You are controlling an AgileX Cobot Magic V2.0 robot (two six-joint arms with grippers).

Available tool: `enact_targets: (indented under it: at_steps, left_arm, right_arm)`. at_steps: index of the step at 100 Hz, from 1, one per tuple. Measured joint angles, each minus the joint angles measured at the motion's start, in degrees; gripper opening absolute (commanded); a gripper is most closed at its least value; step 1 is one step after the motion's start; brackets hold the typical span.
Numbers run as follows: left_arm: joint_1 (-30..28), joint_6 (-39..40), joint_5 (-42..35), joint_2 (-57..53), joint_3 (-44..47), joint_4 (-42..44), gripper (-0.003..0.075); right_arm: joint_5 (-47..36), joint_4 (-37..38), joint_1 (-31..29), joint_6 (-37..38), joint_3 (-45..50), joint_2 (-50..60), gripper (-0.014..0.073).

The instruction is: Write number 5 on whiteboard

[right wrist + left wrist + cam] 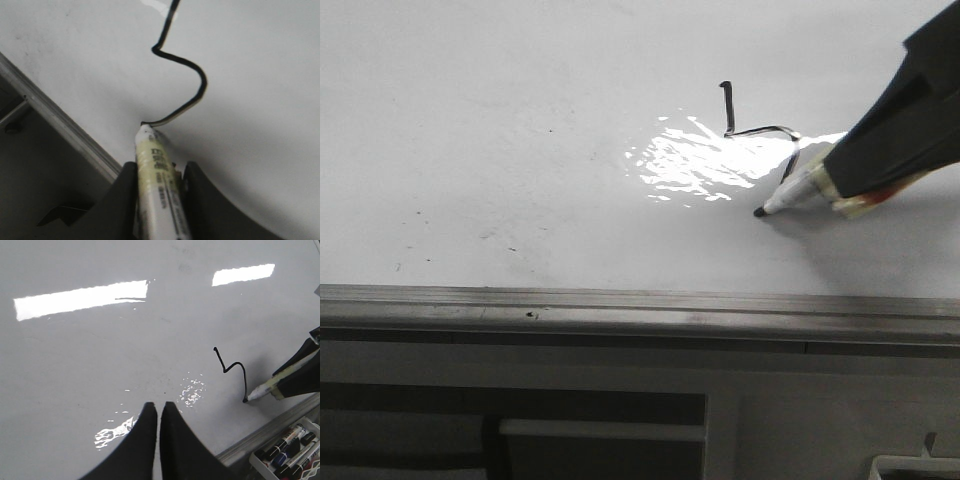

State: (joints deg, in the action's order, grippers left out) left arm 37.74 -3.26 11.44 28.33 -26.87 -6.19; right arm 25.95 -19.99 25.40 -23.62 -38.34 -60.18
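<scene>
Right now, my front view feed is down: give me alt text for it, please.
The right gripper holds a marker with its tip on the whiteboard, at the end of an unfinished number 5: a short vertical stroke and most of a curved belly, no top bar yet. Bright glare lies beside the strokes, and a grey edge rail runs below.

The only written sign is the unfinished number 5 [760, 140] in black on the whiteboard [520, 150]: a short vertical stroke and a curved belly, no top bar. The marker [159, 185] carries dark print along its yellowish barrel, too blurred to read. Labels on the markers in the tray [287, 450] are too small to read.
</scene>
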Motion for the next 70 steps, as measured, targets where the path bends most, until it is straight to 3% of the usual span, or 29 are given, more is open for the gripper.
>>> enact_targets:
  at_steps: [33,70]
  left_arm:
    - [0.00,0.00,0.00,0.00,0.00,0.00,-0.0020]
    - [0.00,0.00,0.00,0.00,0.00,0.00,-0.0020]
  right_arm:
    - [2.63,0.63,0.95,0.00,-5.45,1.95,-0.0052]
    - [-1.02,1.92,0.95,0.00,-9.60,-0.13,-0.0052]
